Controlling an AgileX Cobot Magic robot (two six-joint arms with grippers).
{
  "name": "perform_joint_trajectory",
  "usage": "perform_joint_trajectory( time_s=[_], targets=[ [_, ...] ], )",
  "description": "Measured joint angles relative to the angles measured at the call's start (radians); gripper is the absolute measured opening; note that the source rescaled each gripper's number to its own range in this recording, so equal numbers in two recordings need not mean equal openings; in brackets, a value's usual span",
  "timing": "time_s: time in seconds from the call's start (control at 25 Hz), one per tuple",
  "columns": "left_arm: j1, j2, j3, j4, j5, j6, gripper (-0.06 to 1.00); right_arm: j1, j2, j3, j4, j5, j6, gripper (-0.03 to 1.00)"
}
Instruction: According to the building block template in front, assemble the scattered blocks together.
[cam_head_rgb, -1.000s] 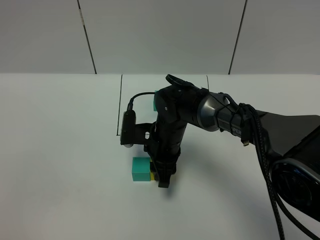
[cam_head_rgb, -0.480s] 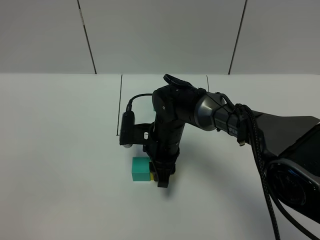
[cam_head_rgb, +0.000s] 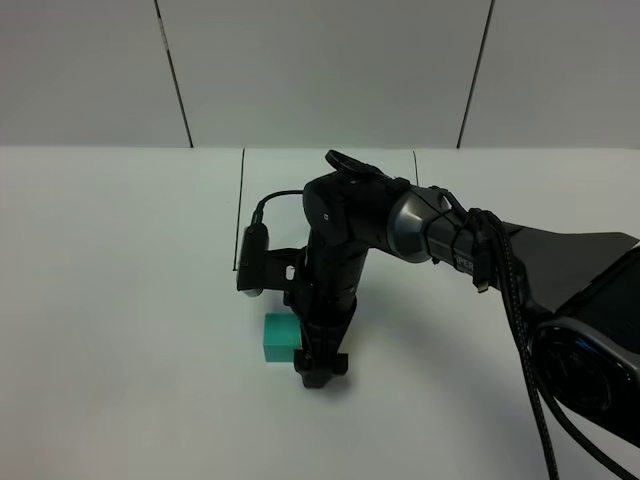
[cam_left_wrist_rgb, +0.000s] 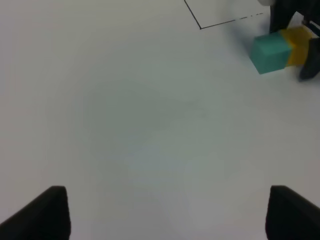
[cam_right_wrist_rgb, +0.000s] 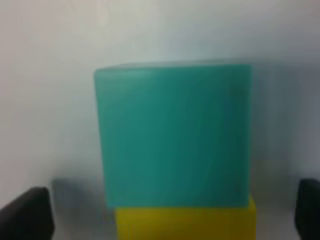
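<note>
Your right gripper (cam_head_rgb: 318, 372) stands over the yellow cube (cam_right_wrist_rgb: 186, 221), jaws spread wide to either side and clear of it. The yellow cube sits flush against the teal cube (cam_head_rgb: 279, 338), both resting near the middle of the white tabletop (cam_head_rgb: 120, 300). Your left gripper (cam_left_wrist_rgb: 165, 212) hovers open over bare tabletop, well apart from them.

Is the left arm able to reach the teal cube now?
Probably yes: bare table lies between the open left hand and the teal cube, though the right hand straddles the adjoining yellow cube.
</note>
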Motion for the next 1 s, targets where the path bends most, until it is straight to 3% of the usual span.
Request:
perform_joint_trajectory(
  time_s=[0.04,0.2,0.36,0.52,0.64,0.84,1.0],
  targets=[
    [0.0,0.0,0.0,0.0,0.0,0.0,0.99,-0.001,-0.011,0.0,-0.001,0.01,0.01,1.0],
    [0.0,0.0,0.0,0.0,0.0,0.0,0.99,-0.015,-0.082,0.0,-0.012,0.082,0.097,1.0],
    [0.0,0.0,0.0,0.0,0.0,0.0,0.99,-0.076,-0.172,0.0,-0.017,0.157,0.286,1.0],
    [0.0,0.0,0.0,0.0,0.0,0.0,0.99,-0.208,-0.253,0.0,-0.018,0.165,0.548,1.0],
    [0.0,0.0,0.0,0.0,0.0,0.0,0.99,-0.33,-0.31,0.002,-0.021,0.177,0.668,1.0],
    [0.0,0.0,0.0,0.0,0.0,0.0,0.99,-0.54,-0.426,0.066,-0.045,0.177,0.738,1.0],
    [0.0,0.0,0.0,0.0,0.0,0.0,0.99,-0.679,-0.574,0.228,-0.069,0.177,0.745,1.0]
  ],
)
